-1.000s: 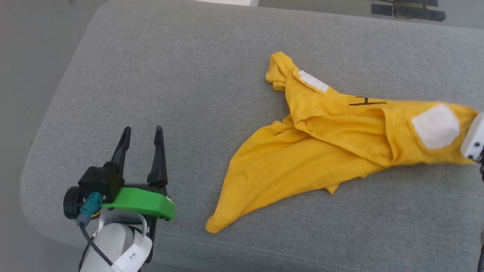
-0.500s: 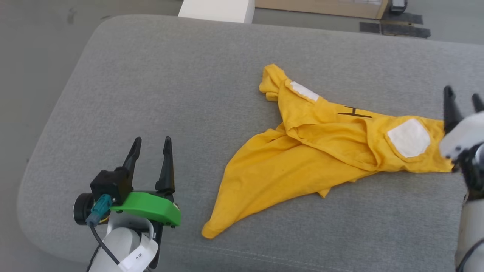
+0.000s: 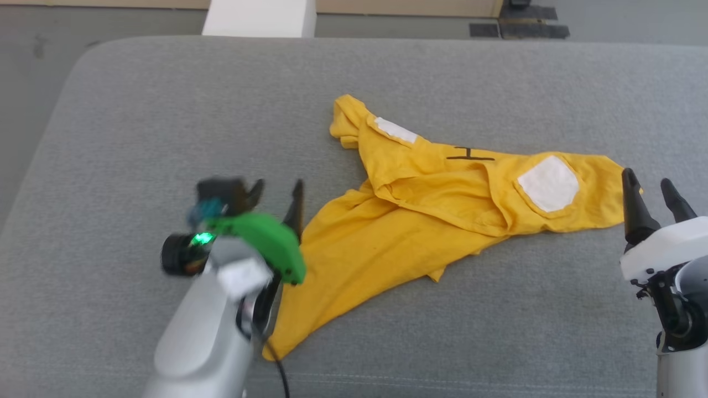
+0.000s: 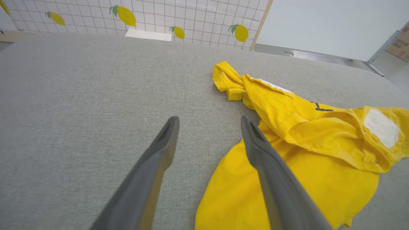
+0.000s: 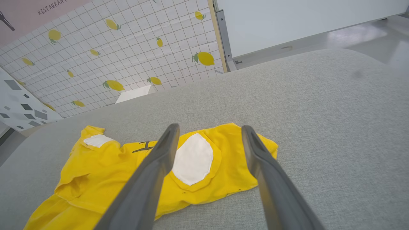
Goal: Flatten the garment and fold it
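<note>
Left claw [image 3: 278, 193] is hanging with fingers spread wide, gripping nothing, right by the lower edge of the garment [image 3: 420, 221]. Right claw [image 3: 647, 182] is gaping empty too, just off its sleeve end. It's lying crumpled, yellow with white patches [image 3: 548, 182] showing, on the grey padded bench [image 3: 166, 110]; lemon-tile wall [image 5: 111, 48] is standing behind.

Under the garment [image 3: 420, 215]: the surface [image 3: 138, 121]. At the garment's left edge: left hand [image 3: 278, 188]. Just right of the garment's right end: right hand [image 3: 647, 179]. Behind the garment, past the surface's far edge: a box [image 3: 260, 19].
</note>
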Robot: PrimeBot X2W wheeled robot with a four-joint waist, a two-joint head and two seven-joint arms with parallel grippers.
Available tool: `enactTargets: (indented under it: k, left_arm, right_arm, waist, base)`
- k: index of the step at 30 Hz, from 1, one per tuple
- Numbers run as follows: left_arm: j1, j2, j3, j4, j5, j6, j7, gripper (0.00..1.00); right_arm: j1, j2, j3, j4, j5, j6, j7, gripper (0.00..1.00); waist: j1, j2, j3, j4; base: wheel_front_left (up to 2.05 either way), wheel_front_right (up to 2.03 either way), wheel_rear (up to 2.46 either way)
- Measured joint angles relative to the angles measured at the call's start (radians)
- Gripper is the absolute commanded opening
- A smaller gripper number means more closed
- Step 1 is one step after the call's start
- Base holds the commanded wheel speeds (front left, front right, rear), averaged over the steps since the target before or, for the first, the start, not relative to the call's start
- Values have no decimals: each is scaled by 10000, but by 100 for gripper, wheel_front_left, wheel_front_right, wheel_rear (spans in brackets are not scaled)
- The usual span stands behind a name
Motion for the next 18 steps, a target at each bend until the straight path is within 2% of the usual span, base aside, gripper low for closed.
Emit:
enactTargets:
  k: [4,6,13,15,16,18]
  left_arm:
    - [-1358,-86,-389,1542,-219,10,2493,100]
    - [-1921,-88,-616,2111,-182,56,3392,100]
    - [-2865,-71,-1338,3384,-8,10,5484,100]
    - [-2931,-82,-1398,3486,-19,-71,5774,100]
    - [-2985,-67,-1417,3517,-27,-119,5900,76]
    - [-3026,-69,-1356,3471,-115,-130,5785,3]
  right_arm:
    - [-5,10,268,-184,113,0,100,100]
    - [-35,10,382,-238,140,0,169,100]
    - [-156,12,506,-280,167,0,167,100]
    - [-156,12,479,-274,167,0,157,100]
    - [-155,10,460,-272,165,0,148,100]
    - [-155,10,428,-263,165,0,81,100]
  waist:
    - [0,0,214,-249]
    - [0,0,334,-400]
    - [-1,0,777,-898]
    - [-1,0,889,-1012]
    - [-1,0,946,-1062]
    - [-1,0,1041,-1124]
  base:
    - [0,0,0]
    - [0,0,0]
    - [0,0,0]
    - [0,0,0]
    - [0,0,0]
    - [0,0,0]
